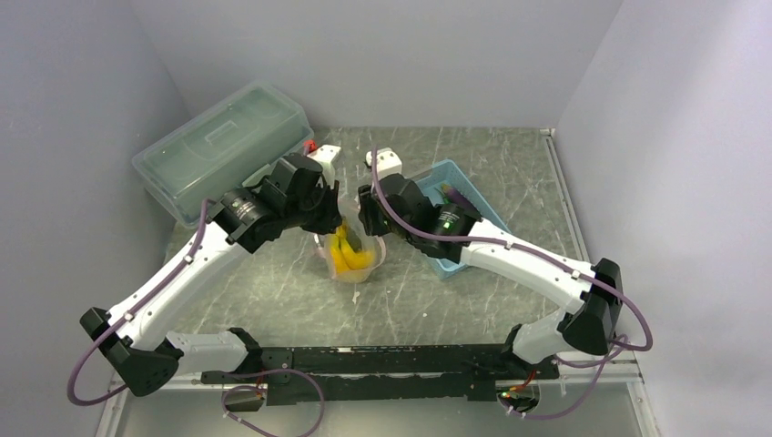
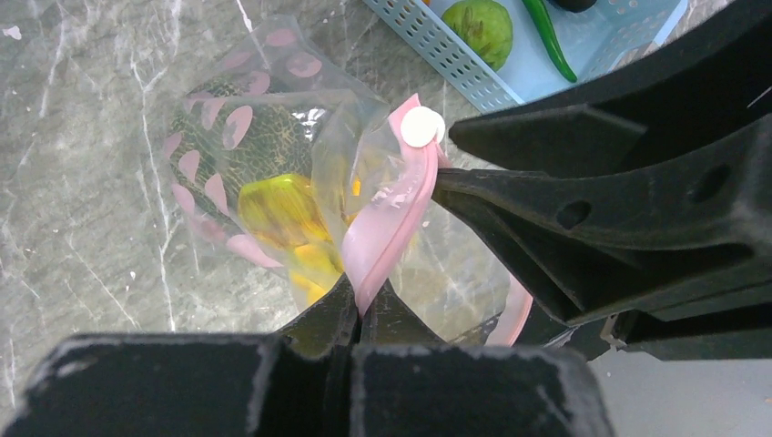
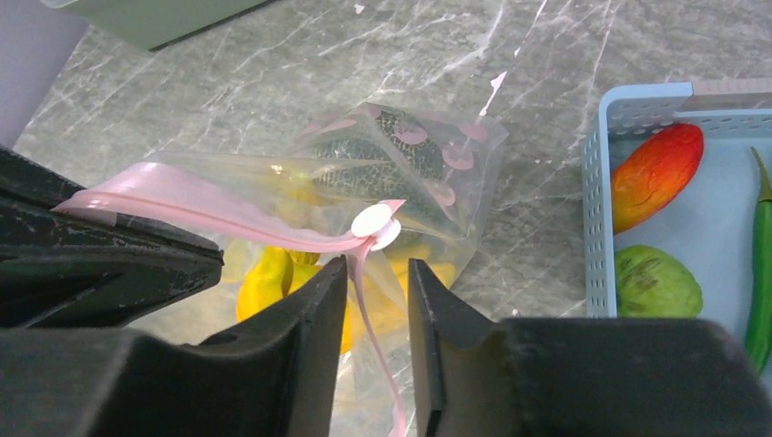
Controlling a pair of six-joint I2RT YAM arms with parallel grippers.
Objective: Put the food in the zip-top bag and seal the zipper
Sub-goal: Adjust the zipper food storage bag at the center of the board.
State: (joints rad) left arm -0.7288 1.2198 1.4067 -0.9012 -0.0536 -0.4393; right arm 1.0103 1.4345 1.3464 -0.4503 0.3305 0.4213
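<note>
**Soft bag held by its zipper, mouth up**

The bag [image 3: 428, 209] stands on the worktop [image 3: 228, 100] between the two arms, beside the basket [image 3: 594, 209]. It holds bananas [image 2: 282, 209] and a netted lump [image 2: 214, 137].

The film is thin and floppy, and probably slippery. It will likely sag and fold wherever it is unsupported, and the load, though light, pulls the body down. The zipper [image 3: 200, 211], a doubled pink strip, looks the firmest part. It is the sensible place to hold, at its two ends, so that it draws taut.

The left fingers [image 2: 319, 320] are clamped on one end of the zipper. The right fingers [image 3: 319, 309] stand apart. A loose pink tail of the strip hangs in the gap between them, just below the white tab [image 3: 373, 220], and no contact is evident.

The zipper's long axis runs from one arm's fingers towards the other's, roughly level and bowed rather than straight. The mouth faces up, and the bottom appears to rest on the worktop.

A red-orange piece [image 3: 657, 173] and a green lump [image 3: 655, 282] lie in the basket, so filling is judged incomplete.
</note>
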